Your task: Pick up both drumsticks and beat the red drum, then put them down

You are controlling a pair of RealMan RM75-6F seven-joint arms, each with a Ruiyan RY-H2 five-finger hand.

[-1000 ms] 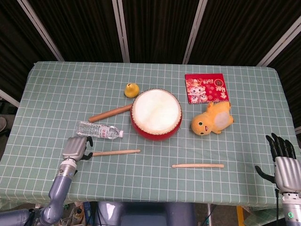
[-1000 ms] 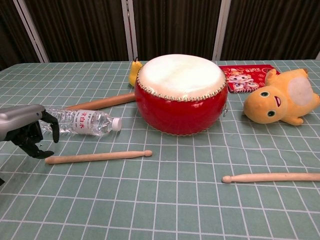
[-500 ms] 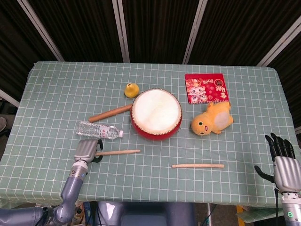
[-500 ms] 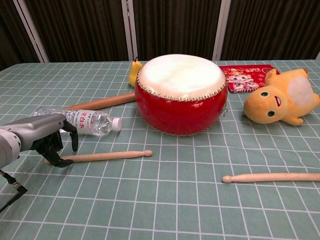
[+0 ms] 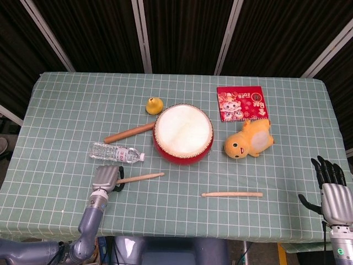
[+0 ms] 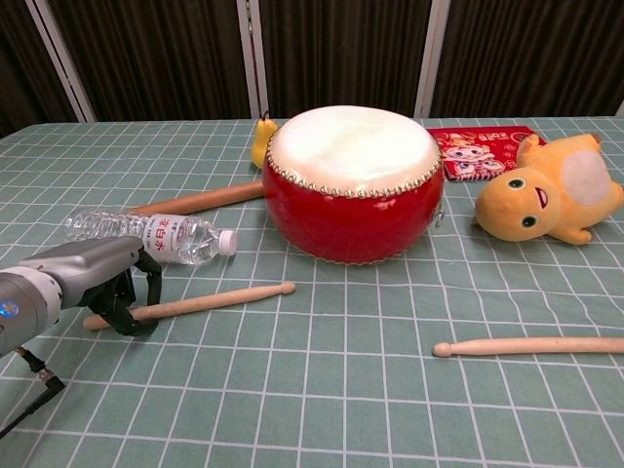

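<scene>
My left hand (image 6: 107, 283) curls around the handle end of the near-left drumstick (image 6: 210, 300), which seems just lifted off the cloth, though I can't be sure. My right hand (image 5: 332, 190) hovers over the table near its right edge, fingers spread, holding nothing. The second drumstick (image 5: 231, 194) lies flat in front of the red drum (image 5: 183, 133).

The water bottle (image 6: 148, 234) carries a white label with red Chinese characters, too small to make out for certain. The red packet (image 5: 241, 103) shows cartoon figures and a round gold emblem; its lettering is unreadable
</scene>
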